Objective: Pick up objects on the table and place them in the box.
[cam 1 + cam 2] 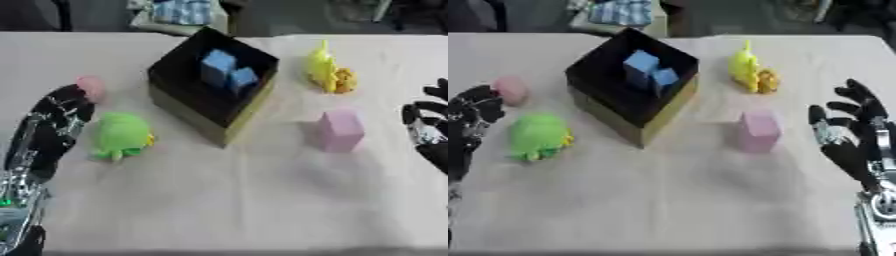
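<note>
Left of the black box (213, 95), the left hand (52, 125) hovers open, empty, beside the green toy (121, 136); a careless reach could knock it away. The right hand (852, 137) idles open.

Pretty soft, even light overall, no harsh glare on the table (262, 210). Everything's blurry, edges smeared. The box (213, 85) throws a faint shadow toward its near corner, and the pink block (758, 131) drops a soft one just inward of the right hand (855, 145) fingertips. Box interior reads very dark.
</note>
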`<move>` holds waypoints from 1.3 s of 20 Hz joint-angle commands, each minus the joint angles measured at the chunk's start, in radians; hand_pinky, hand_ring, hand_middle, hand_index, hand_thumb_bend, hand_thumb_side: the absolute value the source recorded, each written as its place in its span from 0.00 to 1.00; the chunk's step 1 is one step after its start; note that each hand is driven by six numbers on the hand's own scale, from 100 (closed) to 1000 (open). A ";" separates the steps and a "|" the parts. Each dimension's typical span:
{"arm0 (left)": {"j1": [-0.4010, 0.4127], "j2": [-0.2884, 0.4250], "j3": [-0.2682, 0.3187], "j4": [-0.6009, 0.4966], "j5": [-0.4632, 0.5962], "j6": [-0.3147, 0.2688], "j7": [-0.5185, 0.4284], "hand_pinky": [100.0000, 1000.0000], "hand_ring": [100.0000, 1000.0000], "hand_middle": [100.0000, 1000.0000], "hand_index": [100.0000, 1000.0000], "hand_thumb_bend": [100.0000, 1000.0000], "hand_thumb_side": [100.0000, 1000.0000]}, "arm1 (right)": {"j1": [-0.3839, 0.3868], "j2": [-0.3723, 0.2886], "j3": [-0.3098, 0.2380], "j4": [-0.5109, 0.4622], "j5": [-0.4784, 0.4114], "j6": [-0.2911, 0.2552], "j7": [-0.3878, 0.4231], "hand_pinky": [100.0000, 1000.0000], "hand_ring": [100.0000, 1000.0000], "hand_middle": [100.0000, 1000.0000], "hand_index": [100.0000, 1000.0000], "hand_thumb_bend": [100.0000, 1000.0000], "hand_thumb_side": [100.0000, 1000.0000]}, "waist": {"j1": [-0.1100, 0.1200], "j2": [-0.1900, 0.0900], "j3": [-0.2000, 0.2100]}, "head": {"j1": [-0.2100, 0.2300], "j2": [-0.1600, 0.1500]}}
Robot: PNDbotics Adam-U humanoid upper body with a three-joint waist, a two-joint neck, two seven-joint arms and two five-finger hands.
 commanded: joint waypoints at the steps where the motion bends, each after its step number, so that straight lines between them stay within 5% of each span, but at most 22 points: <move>1: -0.014 0.016 0.008 -0.025 -0.002 -0.003 0.003 0.78 0.80 0.72 0.81 0.49 0.37 | -0.009 -0.014 -0.004 -0.023 -0.004 -0.001 -0.001 0.58 0.74 0.79 0.92 0.27 0.36 | 0.002 -0.018 -0.001 | 0.002 -0.005; 8: -0.043 0.066 0.009 -0.030 -0.008 -0.009 0.006 0.78 0.80 0.72 0.82 0.49 0.36 | -0.007 -0.015 -0.004 -0.021 -0.003 -0.001 -0.001 0.58 0.74 0.79 0.92 0.27 0.36 | 0.003 -0.020 -0.001 | 0.001 -0.003; 13: -0.114 0.169 -0.016 -0.037 -0.043 -0.020 -0.012 0.79 0.80 0.72 0.83 0.50 0.35 | -0.005 -0.020 -0.004 -0.019 -0.001 -0.001 0.000 0.58 0.74 0.79 0.92 0.26 0.36 | 0.006 -0.025 -0.002 | -0.001 0.000; 24: -0.354 0.461 -0.244 0.079 -0.220 -0.021 -0.182 0.81 0.80 0.77 0.89 0.51 0.34 | 0.001 -0.038 -0.001 -0.014 0.004 -0.001 0.004 0.58 0.74 0.79 0.92 0.26 0.36 | 0.030 -0.036 -0.014 | -0.009 0.006; 26: -0.401 0.569 -0.301 0.097 -0.334 -0.042 -0.286 0.82 0.80 0.77 0.90 0.50 0.33 | 0.000 -0.035 0.004 -0.013 0.003 -0.002 0.007 0.58 0.74 0.79 0.92 0.26 0.36 | 0.027 -0.036 -0.023 | -0.003 0.005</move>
